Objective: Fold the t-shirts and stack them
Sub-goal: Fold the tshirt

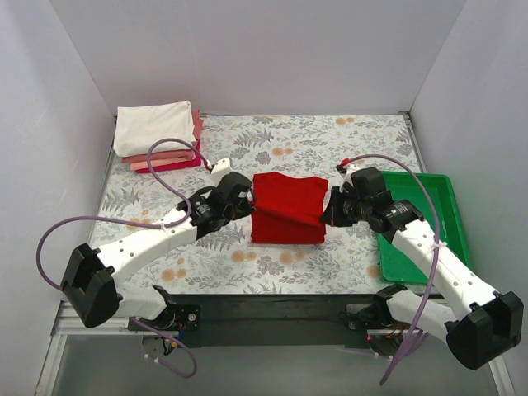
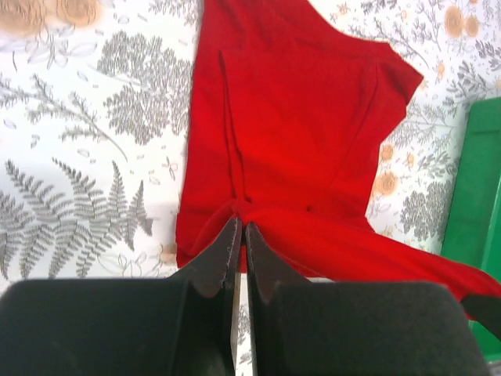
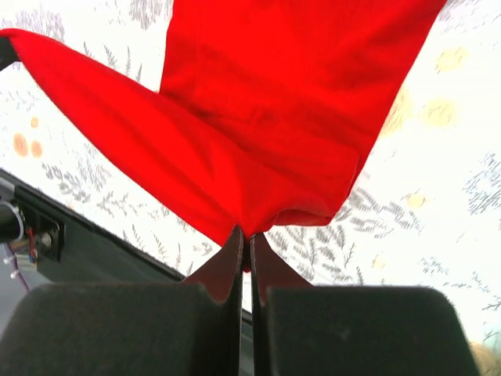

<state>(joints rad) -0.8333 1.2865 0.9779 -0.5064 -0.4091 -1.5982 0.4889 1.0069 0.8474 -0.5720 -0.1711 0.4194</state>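
Pinching the red shirt (image 1: 287, 208) from both sides, middle of the table (image 1: 346, 144); left gripper (image 2: 239, 229) has its fingers pressed together on a bunched bit of the shirt's left edge; right gripper (image 3: 244, 237) likewise clamped tight on a fold at the right edge; between the two grippers a strip of the cloth is raised off the table and stretched taut; rest of the shirt lies flat on the floral top, partly folded, roughly rectangular; other shirts stacked in the far left corner, well apart from the red one: white shirt (image 1: 153, 125) on top, salmon pink shirt (image 1: 169, 156) under it, crimson shirt (image 1: 183, 164) at the bottom; green tray (image 1: 445, 206) at the right side, just right of the right gripper.
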